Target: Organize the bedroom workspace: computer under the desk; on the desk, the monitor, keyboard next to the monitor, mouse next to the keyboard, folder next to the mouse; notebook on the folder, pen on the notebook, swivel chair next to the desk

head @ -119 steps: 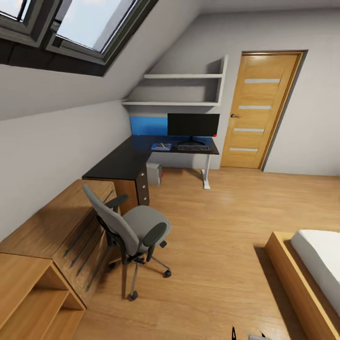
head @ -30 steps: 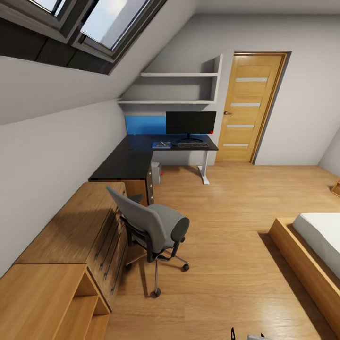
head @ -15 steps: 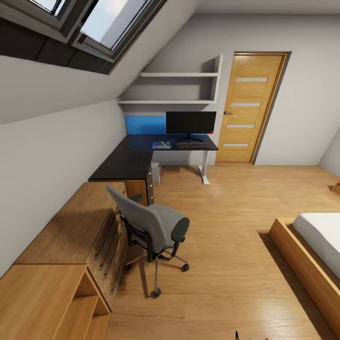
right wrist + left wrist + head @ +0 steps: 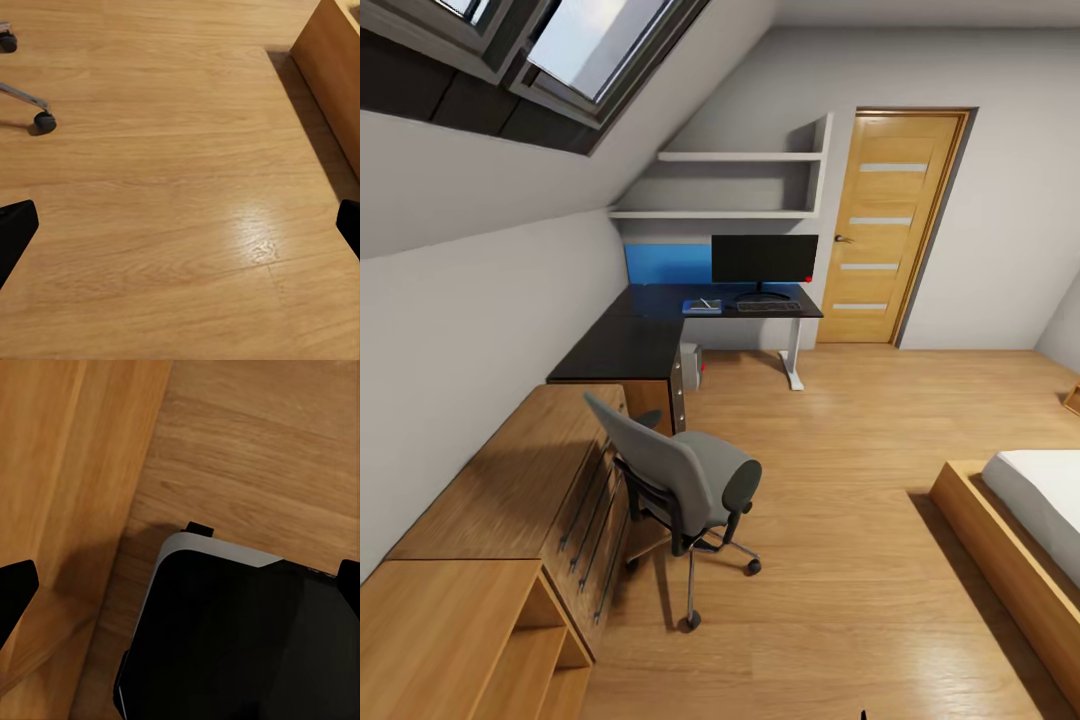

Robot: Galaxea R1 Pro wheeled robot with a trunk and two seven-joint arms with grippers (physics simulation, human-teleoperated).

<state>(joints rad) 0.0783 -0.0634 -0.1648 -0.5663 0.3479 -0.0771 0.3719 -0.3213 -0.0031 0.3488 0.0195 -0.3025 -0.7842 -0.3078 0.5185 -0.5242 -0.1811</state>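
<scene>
Two grippers, left (image 4: 180, 585) and right (image 4: 180, 225), are held wide open and empty over the wooden floor, while the grey padded swivel chair (image 4: 685, 482) is seen ahead and leftward, nearer the left arm, close to the long black L-shaped desk (image 4: 650, 335).

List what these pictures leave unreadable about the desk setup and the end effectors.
- Mouse: too small to pick out on the far desk in the head view.
- Pen and notebook on the folder: a tiny blur, stacking unclear.
- Computer: mostly hidden by the desk's drawer block.
- Left end effector and right end effector: fingertips cut off by the wrist views' edges.
</scene>
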